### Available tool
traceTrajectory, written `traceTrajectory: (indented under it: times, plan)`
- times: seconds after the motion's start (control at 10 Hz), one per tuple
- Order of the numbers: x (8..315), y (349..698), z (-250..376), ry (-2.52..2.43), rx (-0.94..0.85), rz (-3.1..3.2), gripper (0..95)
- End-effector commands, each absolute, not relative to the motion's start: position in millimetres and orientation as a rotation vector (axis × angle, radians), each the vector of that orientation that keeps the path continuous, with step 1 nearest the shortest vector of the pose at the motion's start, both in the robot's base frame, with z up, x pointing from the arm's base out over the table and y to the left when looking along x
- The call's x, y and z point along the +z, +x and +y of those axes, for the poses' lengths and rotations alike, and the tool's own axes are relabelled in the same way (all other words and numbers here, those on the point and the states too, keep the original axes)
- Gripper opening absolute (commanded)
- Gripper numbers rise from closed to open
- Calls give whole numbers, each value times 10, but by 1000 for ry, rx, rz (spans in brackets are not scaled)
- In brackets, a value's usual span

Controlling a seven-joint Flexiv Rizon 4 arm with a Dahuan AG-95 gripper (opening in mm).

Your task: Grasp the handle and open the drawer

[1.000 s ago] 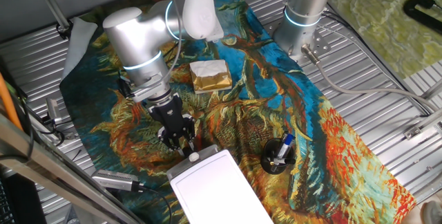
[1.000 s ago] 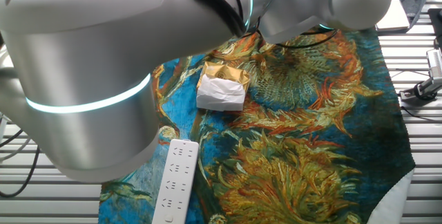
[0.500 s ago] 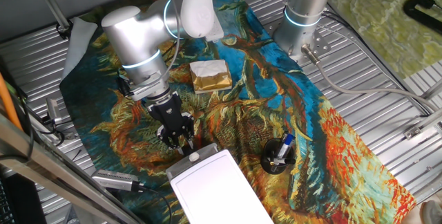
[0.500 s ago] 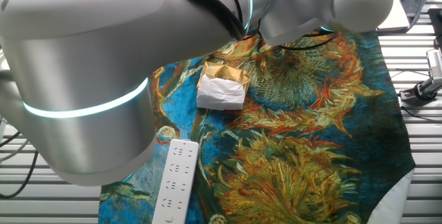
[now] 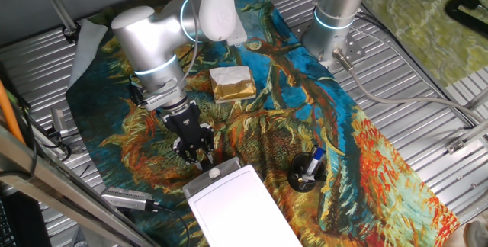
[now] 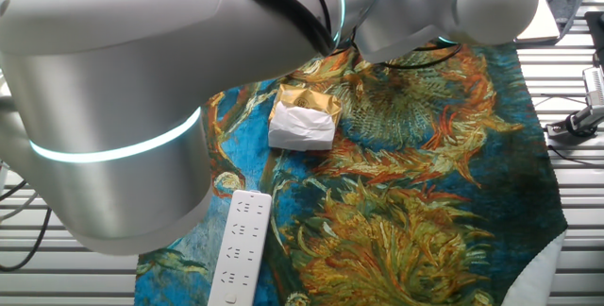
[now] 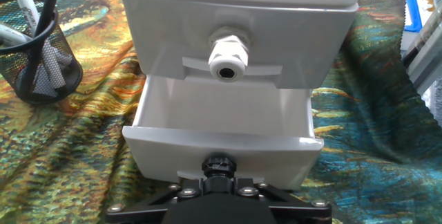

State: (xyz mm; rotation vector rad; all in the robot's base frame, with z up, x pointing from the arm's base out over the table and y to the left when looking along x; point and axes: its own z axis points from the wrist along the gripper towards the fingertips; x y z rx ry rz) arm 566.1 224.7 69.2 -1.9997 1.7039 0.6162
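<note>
As seen from one fixed view, the gripper sits at the front of the white box. The other fixed view shows the arm, the gold-and-white block and the long white bar. From the hand view, the drawer stands pulled out — its handle is clasped by the gripper, beside the pen holder.

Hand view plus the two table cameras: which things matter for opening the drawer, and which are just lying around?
For the job:
- the hand
- the lower drawer, already pulled out
- its handle, hidden where the hand meets the drawer front

Lying about:
- black mesh pen holder
- gold-and-white block
- long white bar
- upper drawer's white knob, untouched
</note>
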Motion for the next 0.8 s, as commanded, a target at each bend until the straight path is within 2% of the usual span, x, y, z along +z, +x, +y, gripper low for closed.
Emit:
traceTrajectory:
  times: [0.1, 0.8]
  plan:
    - [691, 5661, 2244, -2000, 617, 1703, 0]
    - [685, 5651, 2205, -2005, 614, 1700, 0]
